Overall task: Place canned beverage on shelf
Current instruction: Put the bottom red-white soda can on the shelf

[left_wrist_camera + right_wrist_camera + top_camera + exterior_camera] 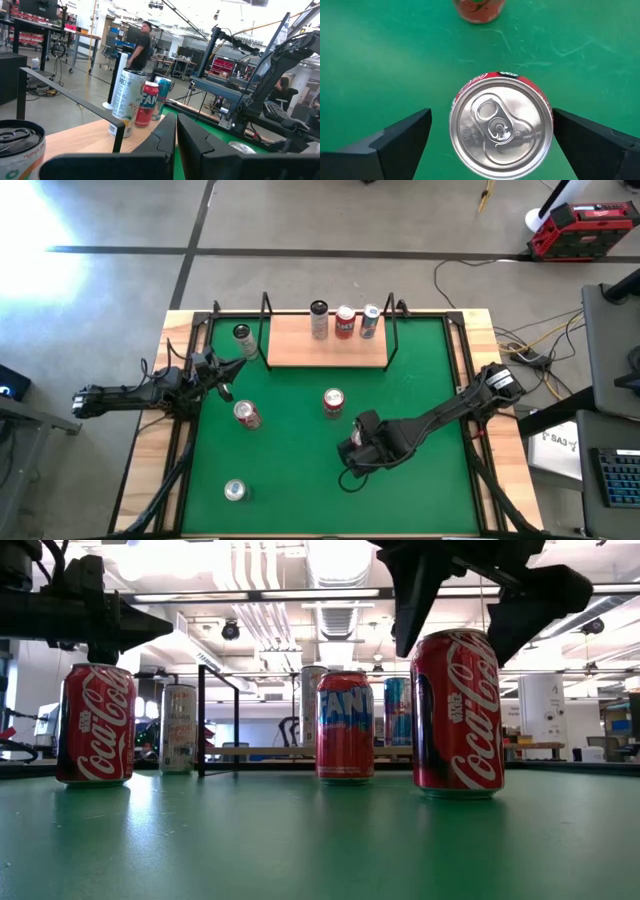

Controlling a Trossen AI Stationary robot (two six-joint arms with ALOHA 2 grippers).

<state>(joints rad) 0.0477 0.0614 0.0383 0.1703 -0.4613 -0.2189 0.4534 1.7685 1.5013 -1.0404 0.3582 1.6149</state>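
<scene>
one wooden counter (480, 330) fills the middle of the high view, and a green mat (290, 470) covers most of it. the shelf (300, 350), a light wood board framed by thin black uprights, sits at the upper centre of the mat.

the right arm comes in from the right edge of the frame, and the right end effector (352, 452) hangs over the lower centre of the mat. its fingers (400, 140) are spread wide apart on either side of an upright coca-cola can (501, 125), with green mat showing in a gap on the left side only, so nothing is clamped. this can stands on the mat, well apart from the shelf.

the left arm comes in from the left edge. the left end effector (232, 370) is pressed together and holds nothing, just off the shelf's lower left corner.

three cans stand in a row along the shelf's upper edge: a tall pale can (319, 320), a red fanta can (345, 323) and a blue can (369, 321). a fourth, dark-topped can (243, 333) stands just left of the shelf. on the mat there are also a second coca-cola can (246, 414) left of centre, a red can (333, 402) at centre, and a silver-topped can (235, 491) at lower left.
</scene>
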